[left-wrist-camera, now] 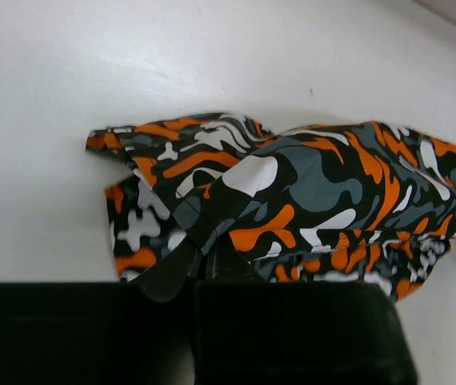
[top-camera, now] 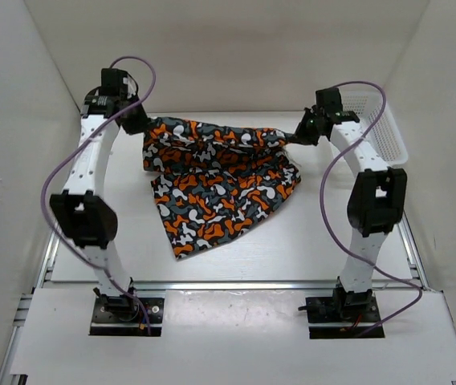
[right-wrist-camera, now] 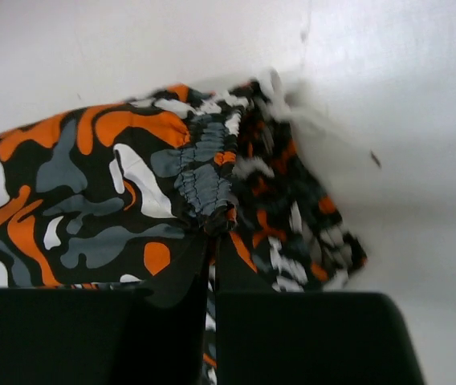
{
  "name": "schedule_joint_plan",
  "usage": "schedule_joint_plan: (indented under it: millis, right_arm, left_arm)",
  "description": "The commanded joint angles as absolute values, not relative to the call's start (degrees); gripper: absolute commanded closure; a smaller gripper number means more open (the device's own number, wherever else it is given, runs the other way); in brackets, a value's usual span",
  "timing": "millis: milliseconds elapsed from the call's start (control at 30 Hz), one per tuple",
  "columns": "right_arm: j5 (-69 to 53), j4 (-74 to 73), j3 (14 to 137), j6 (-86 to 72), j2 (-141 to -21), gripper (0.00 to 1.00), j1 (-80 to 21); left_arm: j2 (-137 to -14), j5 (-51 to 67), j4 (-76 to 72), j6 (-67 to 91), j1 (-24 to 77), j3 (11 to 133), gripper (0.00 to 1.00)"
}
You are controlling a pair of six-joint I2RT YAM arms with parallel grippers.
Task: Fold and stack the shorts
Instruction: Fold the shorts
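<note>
Top external: left pincer (top-camera: 141, 122) and right pincer (top-camera: 299, 135) each clamped on the shorts (top-camera: 220, 184), white basket (top-camera: 390, 132) far right.

Shorts (left-wrist-camera: 316, 192) run off left-wrist right edge; right-wrist far hem blurred.

A white plastic mesh basket (top-camera: 387, 128) sits in the upper right of the frame, at the far right corner of the white table (top-camera: 316, 241), close against the right wall (top-camera: 445, 104). Plain white walls also close off the left and the back. A metal rail (top-camera: 236, 284) crosses the lower part of the frame, with a white board (top-camera: 236, 341) below it.
</note>
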State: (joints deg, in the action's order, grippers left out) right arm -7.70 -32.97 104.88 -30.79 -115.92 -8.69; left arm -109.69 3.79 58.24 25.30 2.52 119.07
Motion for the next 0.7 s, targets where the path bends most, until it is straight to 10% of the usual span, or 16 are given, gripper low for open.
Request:
schedule_joint_plan:
  millis: [0,567,633,667]
  right_arm:
    - [-4.83,-33.23,97.58,-28.39,-106.54,1.0,-6.86]
    - [4.22,-33.13,64.96,-27.6,-81.74,1.0,-5.8]
    - [6.23,-32.61,63.73,-27.6,-82.26,0.92,-5.8]
    - [6.76,-32.61,63.72,-27.6,-83.22,0.78,-5.8]
  left_arm:
    - [-94.68,-1.14,57.66,23.29,2.9,110.86,0.9]
    - [-58.02,2.9,56.51,36.03,17.83,58.73,0.9]
    - [-57.3,3.95,56.51,37.26,19.33,55.74,0.68]
    - [-56.61,4.91,56.51,37.27,19.94,54.68,0.33]
